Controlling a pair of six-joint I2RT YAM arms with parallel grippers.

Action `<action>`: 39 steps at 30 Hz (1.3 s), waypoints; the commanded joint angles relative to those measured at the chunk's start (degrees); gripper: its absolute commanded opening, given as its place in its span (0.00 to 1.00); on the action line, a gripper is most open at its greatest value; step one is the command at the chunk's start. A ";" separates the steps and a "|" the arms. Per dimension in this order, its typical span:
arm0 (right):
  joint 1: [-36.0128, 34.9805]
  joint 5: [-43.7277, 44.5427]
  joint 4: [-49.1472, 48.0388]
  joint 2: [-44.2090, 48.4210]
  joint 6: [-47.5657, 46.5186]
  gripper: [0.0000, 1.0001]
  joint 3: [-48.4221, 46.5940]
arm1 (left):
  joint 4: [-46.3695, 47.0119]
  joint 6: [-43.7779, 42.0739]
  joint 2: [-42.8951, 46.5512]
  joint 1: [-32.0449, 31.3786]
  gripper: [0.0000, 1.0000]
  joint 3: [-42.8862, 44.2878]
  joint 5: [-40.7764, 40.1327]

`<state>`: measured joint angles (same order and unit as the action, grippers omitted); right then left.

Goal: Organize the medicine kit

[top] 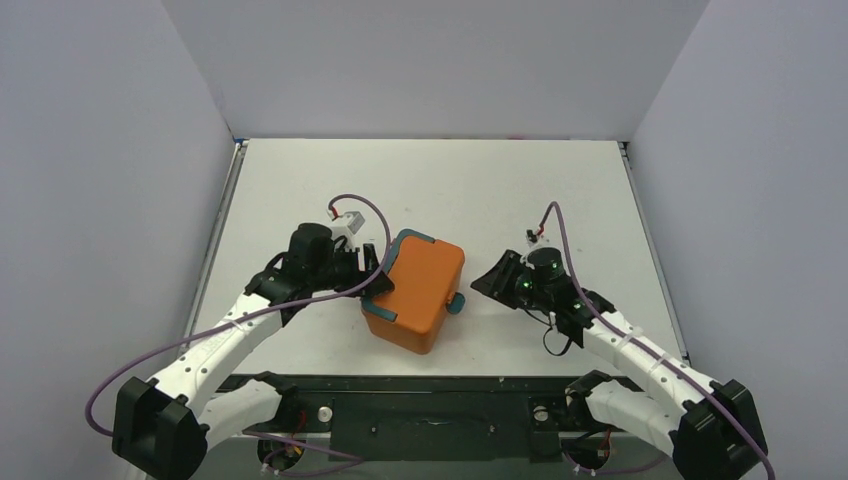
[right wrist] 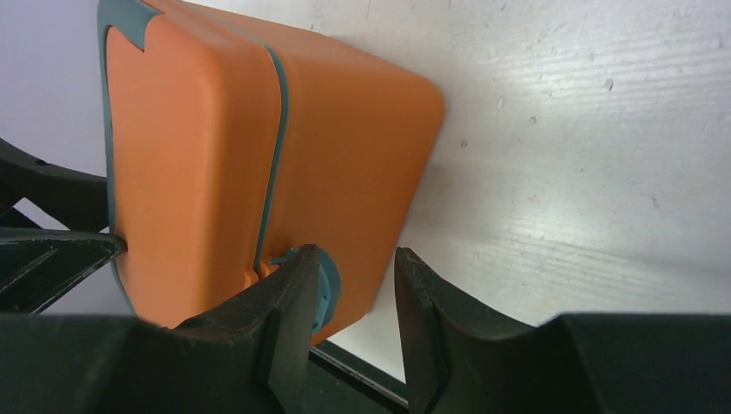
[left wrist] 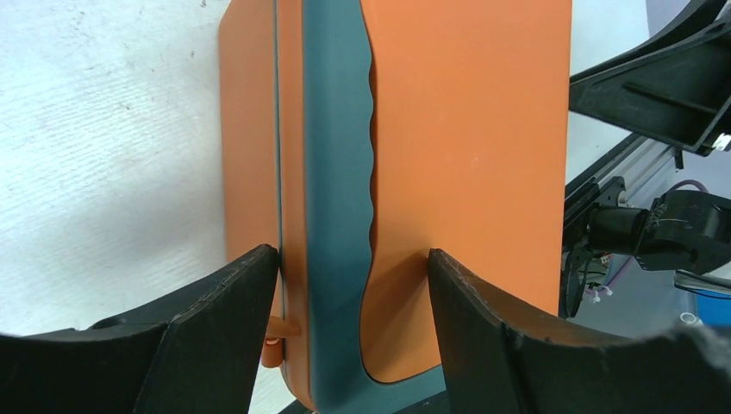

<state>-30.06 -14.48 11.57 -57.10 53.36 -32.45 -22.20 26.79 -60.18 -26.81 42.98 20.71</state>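
The medicine kit (top: pixel 415 290), an orange box with its lid down, lies mid-table, turned a little. My left gripper (top: pixel 375 270) is at its left end. In the left wrist view the gripper (left wrist: pixel 353 276) is open, and its fingers (left wrist: pixel 246 293) straddle the teal handle (left wrist: pixel 336 172) lying flat on the kit's lid (left wrist: pixel 465 129). My right gripper (top: pixel 490 278) is just right of the kit, by the teal latch (top: pixel 456 303). In the right wrist view the gripper (right wrist: pixel 355 276) is open and empty. The latch (right wrist: pixel 328 289) is partly hidden behind its left finger, outside the gap, on the kit (right wrist: pixel 215 155).
The white table (top: pixel 480 190) is walled at the back and both sides. A black rail (top: pixel 420 400) with the arm bases runs along the near edge, close to the kit's front corner. The right arm's gripper (left wrist: pixel 664 78) shows beyond the kit in the left wrist view.
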 commanded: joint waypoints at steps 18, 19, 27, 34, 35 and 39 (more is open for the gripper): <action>-4.81 1.97 -13.59 8.83 14.72 0.36 11.48 | 3.91 7.31 3.67 -6.53 0.60 -4.75 -0.56; -4.82 2.20 -13.37 9.18 14.68 0.36 11.56 | 3.91 7.32 3.65 -6.64 0.60 -4.79 -0.71; -4.84 3.39 -14.42 9.51 15.61 0.35 13.53 | 4.54 7.39 3.17 -7.00 0.60 -5.18 -0.75; -4.86 3.47 -16.59 9.52 17.12 0.31 14.86 | 5.09 7.65 3.06 -7.37 0.60 -5.74 -0.68; -4.84 3.42 -17.00 9.63 17.32 0.31 14.91 | 5.18 7.71 3.06 -7.42 0.60 -5.79 -0.63; -4.83 3.32 -18.56 10.07 18.08 0.30 15.29 | 5.48 7.76 3.06 -7.47 0.60 -6.18 -0.53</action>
<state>-34.61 -12.38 -1.78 -48.27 70.19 -17.61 -17.26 35.16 -56.58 -33.34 37.87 19.53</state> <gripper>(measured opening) 0.302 0.607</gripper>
